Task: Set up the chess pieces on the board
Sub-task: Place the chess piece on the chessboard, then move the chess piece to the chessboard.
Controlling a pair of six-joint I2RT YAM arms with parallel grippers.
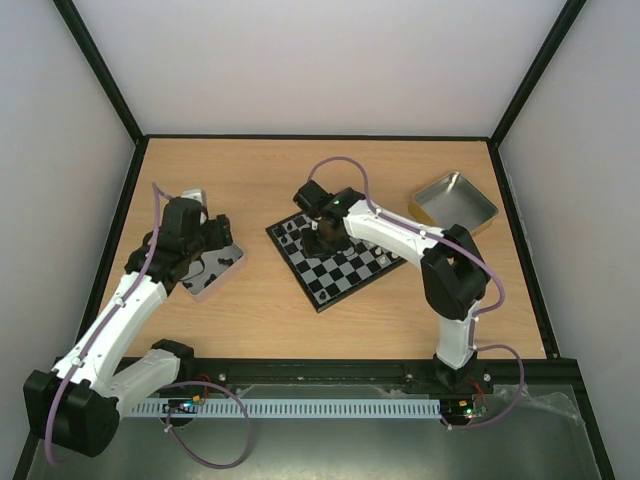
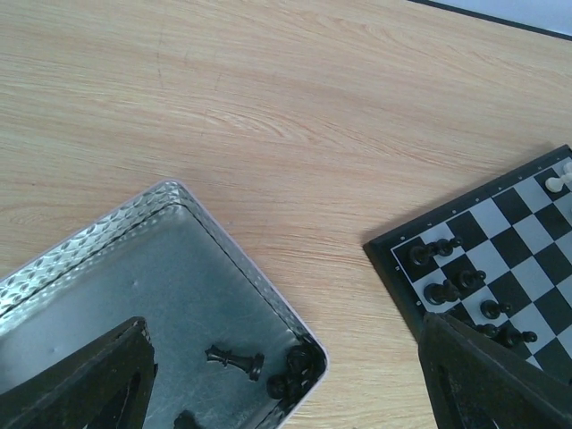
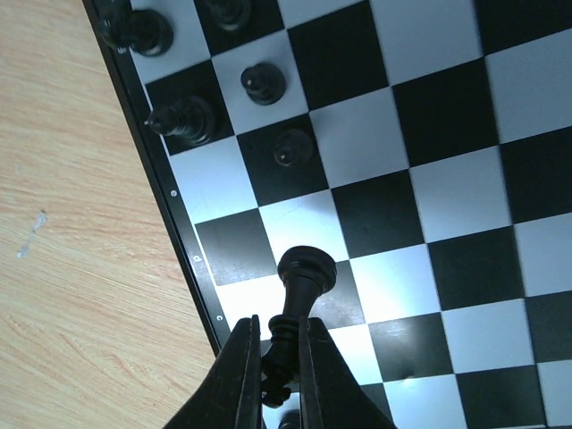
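Observation:
The board [image 1: 330, 290] lies tilted at the table's middle. My right gripper [image 3: 279, 357] is shut on a black chess piece [image 3: 304, 277], pinching its upper part, with its round base hanging just above squares near the board's left rim [image 3: 174, 192]. Several black pieces [image 3: 183, 121] stand along that edge. My left gripper [image 2: 284, 326] is open over the corner of a metal tin [image 2: 179, 201], nothing between its fingers [image 2: 487, 375]. In the tin a black piece [image 2: 234, 359] lies on its side beside a small black cluster [image 2: 299, 371]. A white piece [image 2: 561, 183] stands on the board [image 2: 393, 268].
A second, brass-edged tin [image 1: 455, 203] rests at the back right of the table. Bare wood separates the left tin [image 1: 225, 272] from the board. Black frame posts and pale walls enclose the table on three sides.

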